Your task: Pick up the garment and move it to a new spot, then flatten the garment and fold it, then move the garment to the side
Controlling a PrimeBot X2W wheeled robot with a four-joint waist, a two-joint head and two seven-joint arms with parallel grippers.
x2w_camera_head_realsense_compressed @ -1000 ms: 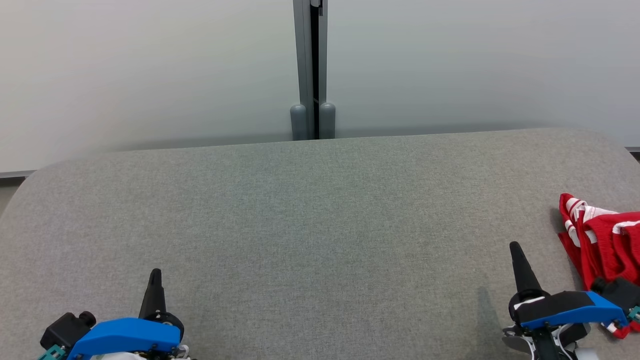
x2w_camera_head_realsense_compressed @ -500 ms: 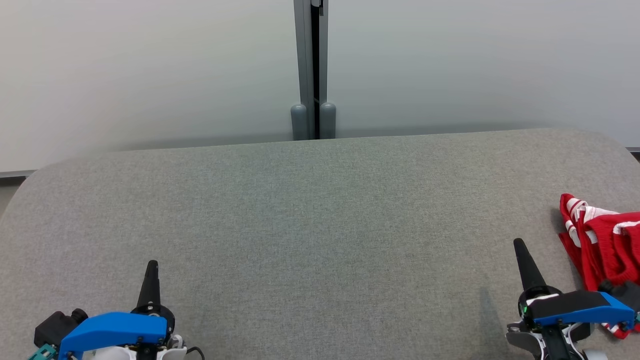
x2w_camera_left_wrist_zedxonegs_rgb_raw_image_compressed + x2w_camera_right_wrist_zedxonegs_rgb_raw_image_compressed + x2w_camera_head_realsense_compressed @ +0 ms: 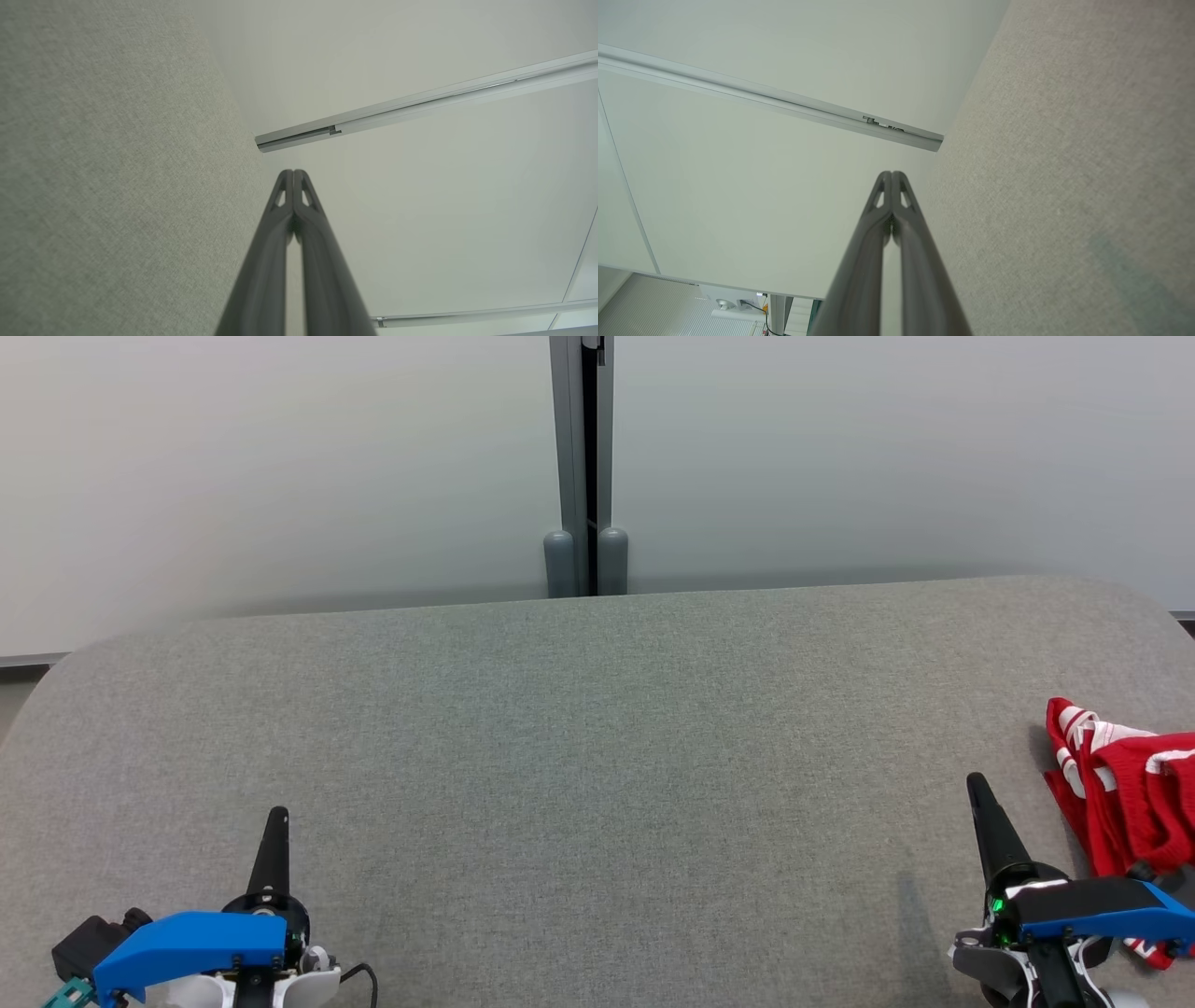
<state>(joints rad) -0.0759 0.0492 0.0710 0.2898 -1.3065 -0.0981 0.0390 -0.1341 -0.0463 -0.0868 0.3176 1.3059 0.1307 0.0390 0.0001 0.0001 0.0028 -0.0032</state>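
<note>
A crumpled red garment with white stripes (image 3: pixel 1125 784) lies at the right edge of the grey fabric table (image 3: pixel 597 756), partly cut off by the picture's border. My right gripper (image 3: pixel 976 784) stands just left of the garment near the front edge, shut and holding nothing, its tips pressed together (image 3: pixel 891 175). At the lower left my left gripper (image 3: pixel 277 817) is also shut and empty, fingertips touching (image 3: pixel 293 173). Both point toward the far wall.
Pale wall panels rise behind the table, with a grey vertical post (image 3: pixel 583 467) at the middle of the back edge. The table's corners are rounded at the far left and far right.
Both grippers have drifted slightly outward and forward: the left one to the left with its tip a bit higher, the right one to the right toward the garment. The garment has not moved.
</note>
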